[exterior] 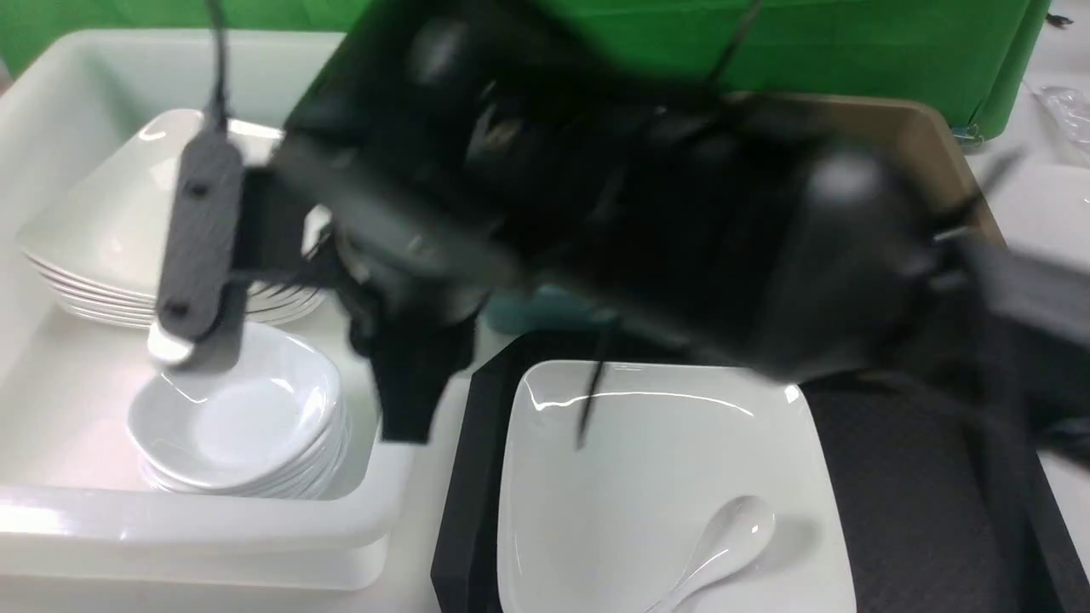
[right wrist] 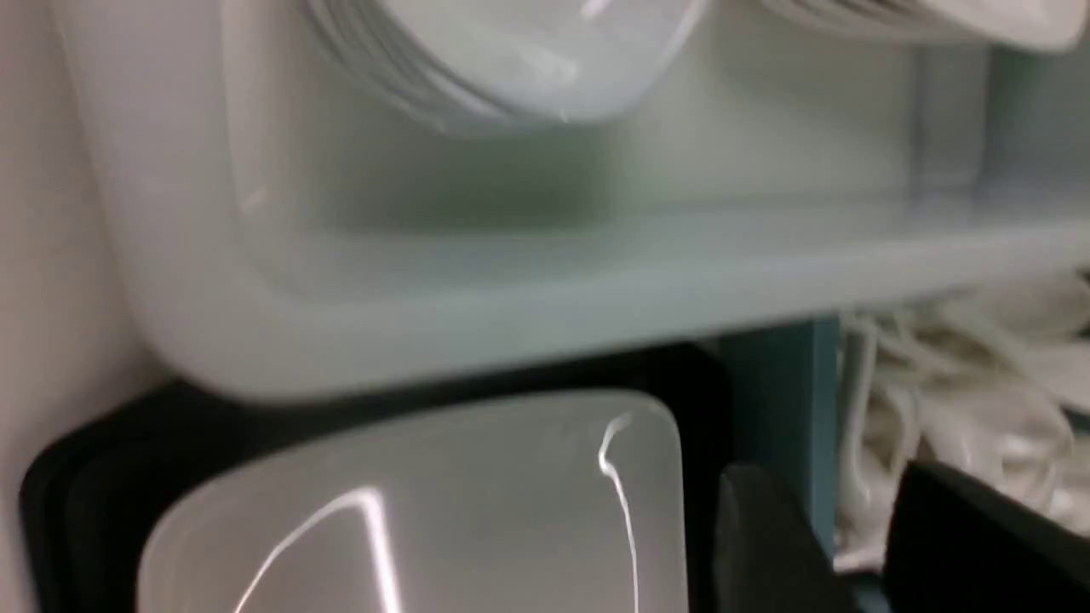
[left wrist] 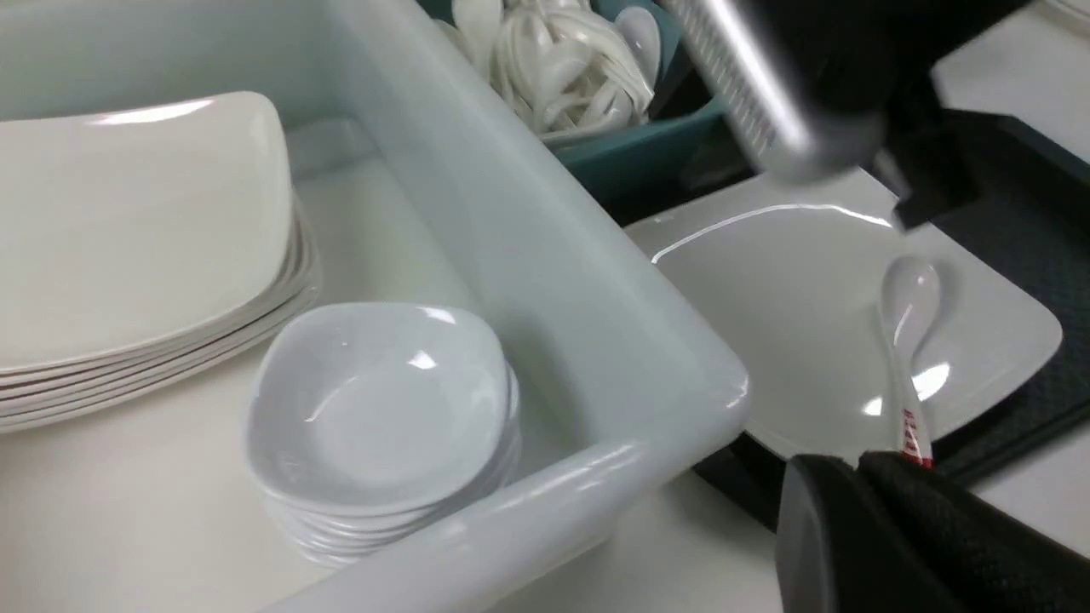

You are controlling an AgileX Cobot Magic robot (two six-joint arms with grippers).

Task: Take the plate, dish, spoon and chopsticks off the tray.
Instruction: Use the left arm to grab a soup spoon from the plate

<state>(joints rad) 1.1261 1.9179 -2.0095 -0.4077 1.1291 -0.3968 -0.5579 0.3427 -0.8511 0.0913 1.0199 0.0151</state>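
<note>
On my front feed, the plate (exterior: 664, 485) sits on the left part of the tray (exterior: 920, 511), which lies on the white counter (left wrist: 673, 553). The spoon (exterior: 724, 536) lies inside the plate near its right front corner, with the bowl pointing away from the robot and the handle toward it.

Just beside the tray, on the robot's left, stands a white tub (exterior: 196, 519). Inside it, at the near end, the dish (exterior: 238, 417) rests on top of a stack of matching small dishes. A stack of large plates (exterior: 111, 230) fills the far end. Beyond the tray's far left corner is a teal bin (left wrist: 630, 157) heaped with white spoons, and a brown bin (exterior: 924, 128) shows behind the arm.

The right arm is a dark blur across the upper half of the front feed. The left gripper (left wrist: 839, 466) is clenched, its fingers pressed together with nothing between them. Its tips show by the spoon's handle end, and I cannot tell how high above it they are. The right gripper (right wrist: 839, 494) is released, with its fingers apart and an empty gap between them. It is near the plate's far left corner and the teal bin.

A thin dark line (exterior: 588, 409) crosses the plate's far edge, too blurred for me to identify. I cannot make out the chopsticks.
</note>
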